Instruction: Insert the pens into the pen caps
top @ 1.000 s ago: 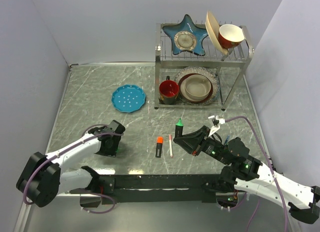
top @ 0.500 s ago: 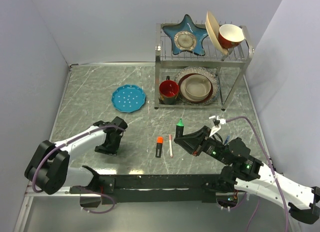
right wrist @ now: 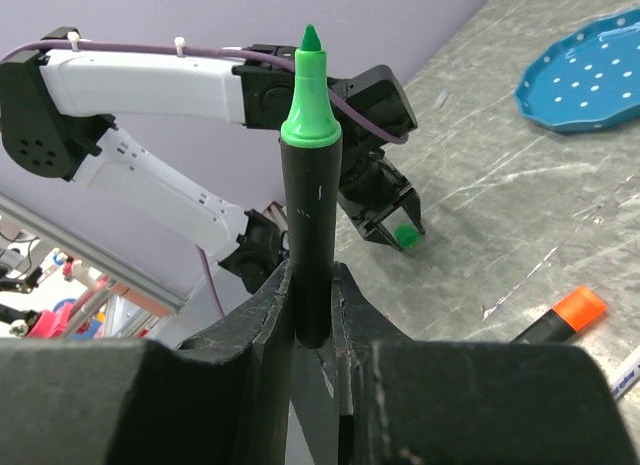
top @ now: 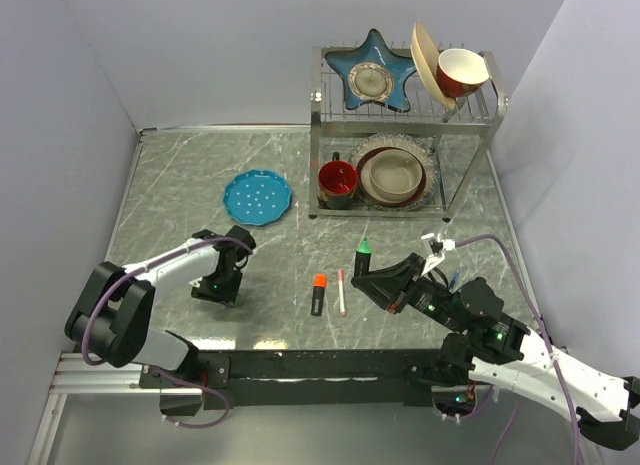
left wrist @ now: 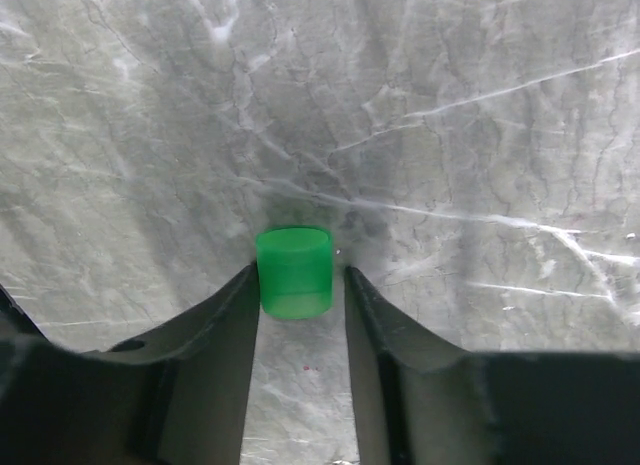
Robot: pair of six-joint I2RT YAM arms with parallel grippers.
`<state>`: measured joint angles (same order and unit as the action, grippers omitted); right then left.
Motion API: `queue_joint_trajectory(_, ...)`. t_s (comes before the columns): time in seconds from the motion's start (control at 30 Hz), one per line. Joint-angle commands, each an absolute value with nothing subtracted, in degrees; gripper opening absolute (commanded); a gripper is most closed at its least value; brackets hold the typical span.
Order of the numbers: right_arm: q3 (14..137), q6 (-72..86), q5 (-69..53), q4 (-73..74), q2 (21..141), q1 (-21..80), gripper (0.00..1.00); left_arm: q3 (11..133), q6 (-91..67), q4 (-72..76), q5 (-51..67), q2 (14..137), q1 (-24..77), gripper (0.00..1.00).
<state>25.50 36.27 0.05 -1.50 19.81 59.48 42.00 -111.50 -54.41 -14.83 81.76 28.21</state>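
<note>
My left gripper (top: 222,288) is low on the table, open, its fingertips on either side of a small green cap (left wrist: 293,272); the left finger touches it and a thin gap shows at the right finger (left wrist: 362,305). The cap also shows in the right wrist view (right wrist: 404,235). My right gripper (right wrist: 312,275) is shut on a stubby black marker with a bare green tip (right wrist: 310,185), held above the table (top: 362,249). An orange-capped black marker (top: 318,294) and a thin white pen (top: 341,292) lie side by side between the arms.
A blue dotted plate (top: 258,197) lies at the middle left. A wire dish rack (top: 400,105) with a star dish, bowls, plates and a red mug stands at the back right. A thin blue thing (top: 454,281) shows beside the right arm.
My left arm has swung its elbow rightward and turned the gripper over the green cap. The right arm holds the marker almost where it was.
</note>
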Motion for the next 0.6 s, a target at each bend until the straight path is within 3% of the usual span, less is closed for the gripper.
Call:
queue_joint_trajectory(0.0,28.2,35.3,1.5,-2.1,18.5,59.4,0.0,38.5,-111.3,-52.2,-16.5,84.6,27.9,0.39)
queue_joint_trajectory(0.23,28.8,35.4,1.2,-1.2,19.9,59.5,0.0,38.1,-109.3,-50.7,-16.3,81.1,27.9,0.14)
queue_joint_trajectory(0.3,28.8,35.6,1.1,-1.0,20.8,59.4,0.0,38.8,-105.1,-49.1,-16.3,79.1,27.9,0.01)
queue_joint_trajectory(0.57,27.3,36.4,-1.2,-4.4,27.5,59.5,0.0,45.5,-98.4,-49.3,-21.7,69.3,34.3,0.01)
